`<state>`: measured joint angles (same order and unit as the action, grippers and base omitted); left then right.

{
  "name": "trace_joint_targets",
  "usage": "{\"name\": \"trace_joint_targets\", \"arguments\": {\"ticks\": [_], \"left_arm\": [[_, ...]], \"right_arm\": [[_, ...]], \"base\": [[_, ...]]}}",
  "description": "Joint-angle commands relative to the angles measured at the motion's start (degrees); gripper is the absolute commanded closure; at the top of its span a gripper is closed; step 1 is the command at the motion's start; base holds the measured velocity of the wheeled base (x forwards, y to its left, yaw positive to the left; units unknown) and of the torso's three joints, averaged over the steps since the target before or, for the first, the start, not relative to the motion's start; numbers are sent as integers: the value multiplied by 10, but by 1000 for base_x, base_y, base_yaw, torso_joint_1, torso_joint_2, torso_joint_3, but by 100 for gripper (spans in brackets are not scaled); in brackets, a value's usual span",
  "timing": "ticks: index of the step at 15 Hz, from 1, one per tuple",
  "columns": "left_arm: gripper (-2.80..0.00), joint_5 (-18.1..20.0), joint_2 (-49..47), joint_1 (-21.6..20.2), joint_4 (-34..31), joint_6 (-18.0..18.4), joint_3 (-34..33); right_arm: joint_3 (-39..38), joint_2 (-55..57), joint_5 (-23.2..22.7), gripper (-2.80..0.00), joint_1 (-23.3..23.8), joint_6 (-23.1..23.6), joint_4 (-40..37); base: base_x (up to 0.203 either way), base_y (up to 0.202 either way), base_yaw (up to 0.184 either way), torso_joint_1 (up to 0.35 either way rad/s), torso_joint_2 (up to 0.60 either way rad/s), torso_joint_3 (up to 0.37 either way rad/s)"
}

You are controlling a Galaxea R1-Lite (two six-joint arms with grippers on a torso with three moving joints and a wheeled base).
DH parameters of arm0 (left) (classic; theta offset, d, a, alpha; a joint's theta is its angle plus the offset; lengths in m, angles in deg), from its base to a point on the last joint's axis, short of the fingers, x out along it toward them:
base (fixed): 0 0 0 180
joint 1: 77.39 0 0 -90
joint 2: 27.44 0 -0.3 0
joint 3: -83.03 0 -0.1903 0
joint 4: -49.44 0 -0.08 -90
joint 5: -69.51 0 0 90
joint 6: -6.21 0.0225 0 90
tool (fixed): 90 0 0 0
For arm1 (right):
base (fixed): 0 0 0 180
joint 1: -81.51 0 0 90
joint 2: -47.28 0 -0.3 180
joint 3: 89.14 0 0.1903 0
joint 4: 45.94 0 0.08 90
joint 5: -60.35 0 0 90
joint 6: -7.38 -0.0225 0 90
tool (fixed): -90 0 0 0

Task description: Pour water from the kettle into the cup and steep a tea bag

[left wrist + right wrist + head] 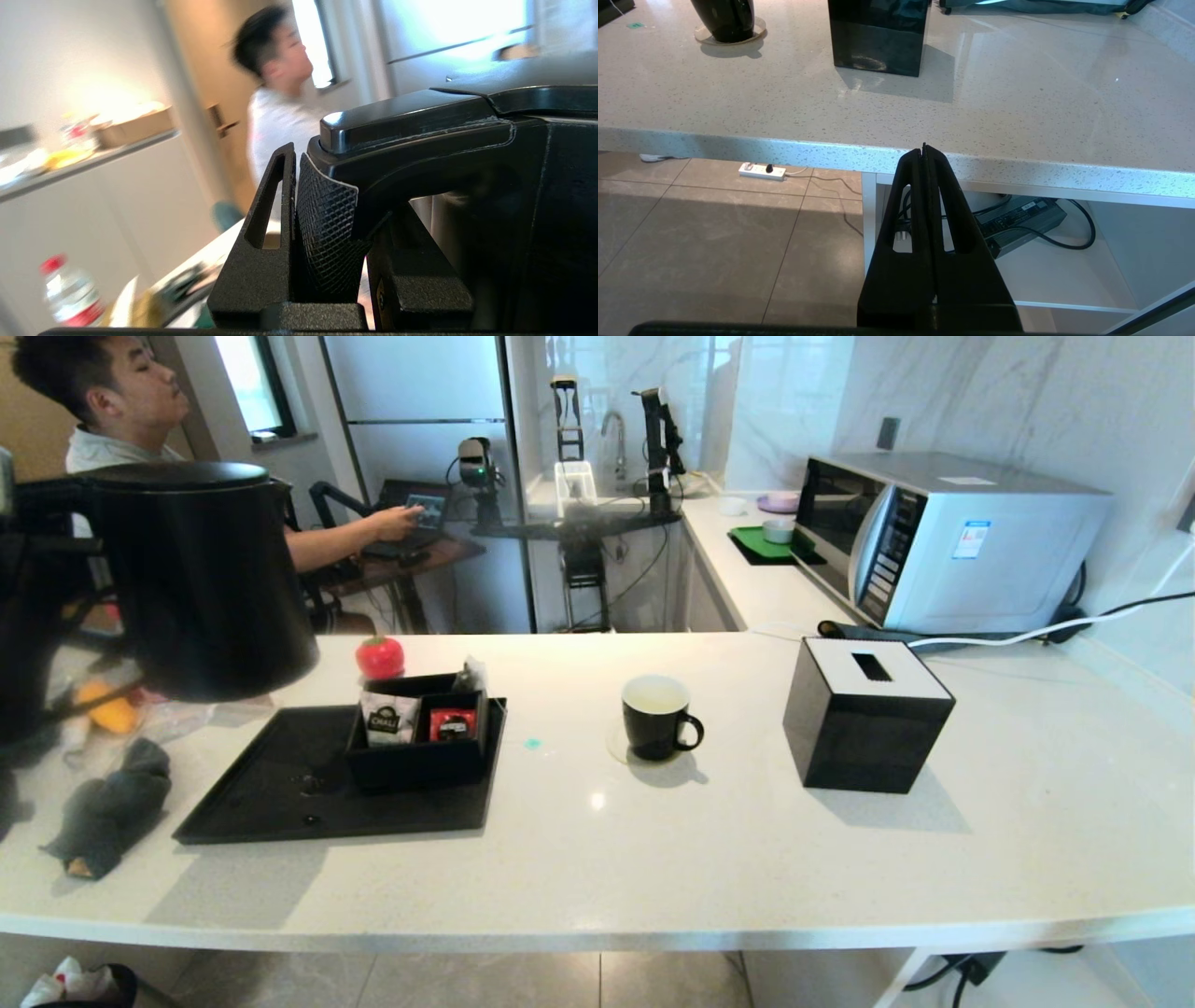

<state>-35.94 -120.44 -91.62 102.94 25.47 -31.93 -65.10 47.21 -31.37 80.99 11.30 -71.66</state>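
The tall black kettle (201, 579) hangs upright in the air at the far left, above the counter and left of the tray. My left gripper (345, 186) is shut on its loop handle (420, 135). The small black cup (656, 717) stands on a coaster mid-counter; its white inside looks pale, and I cannot tell if water is in it. Its base shows in the right wrist view as the cup (726, 18). A greyish scrap (471, 674) sticks up behind the black box; I cannot tell if it is the tea bag. My right gripper (924, 149) is shut and empty, below the counter's front edge.
A black tray (280, 803) carries a black box (420, 756) with a white CHALI packet and a red packet. A black cube tissue box (864, 714) stands right of the cup. A microwave (943, 537) is back right, a dark cloth (112, 807) front left. A person sits behind.
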Motion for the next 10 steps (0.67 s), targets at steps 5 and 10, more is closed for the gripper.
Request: {"name": "trace_joint_targets", "arguments": {"ticks": [5, 10], "left_arm": [[0, 18, -41, -74, 110, -17, -101], [0, 32, -117, -94, 131, -43, -126]], "right_arm": [[0, 1, 0, 0, 0, 0, 0], [-1, 1, 0, 0, 0, 0, 0]], "base": [[0, 0, 0, 0, 0, 0], [0, 0, 0, 0, 0, 0]]}}
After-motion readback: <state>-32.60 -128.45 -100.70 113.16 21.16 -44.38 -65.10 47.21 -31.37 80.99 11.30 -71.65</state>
